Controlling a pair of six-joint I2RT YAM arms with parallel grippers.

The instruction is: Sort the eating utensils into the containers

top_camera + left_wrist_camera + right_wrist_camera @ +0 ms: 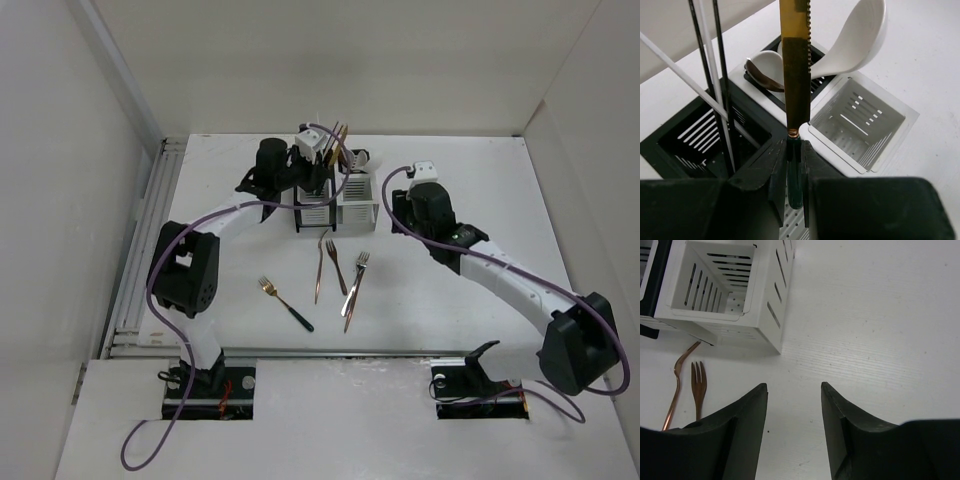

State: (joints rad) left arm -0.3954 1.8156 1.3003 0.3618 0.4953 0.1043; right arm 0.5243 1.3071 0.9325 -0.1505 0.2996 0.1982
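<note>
Far edge: black caddy (675, 145) holds chopsticks (720, 75), white caddy (837, 82) spoons (855, 40); left gripper (795, 150) clamps a knife (796, 75), right gripper (794, 410) gapes.

The flat serrated metal knife (795, 70) has a yellow-gold blade and a dark green handle. The ceramic soup spoons (855, 40) are glossy white, the thin chopsticks (719, 45) black beside two white sticks (675, 66), and the square black caddy (670, 150) and square white caddy (890, 135) both carry rows of slits and dotted holes. Slim copper-gold forks (355, 290) show against the white table (500, 180), along with one green-handled fork (285, 304).
</note>
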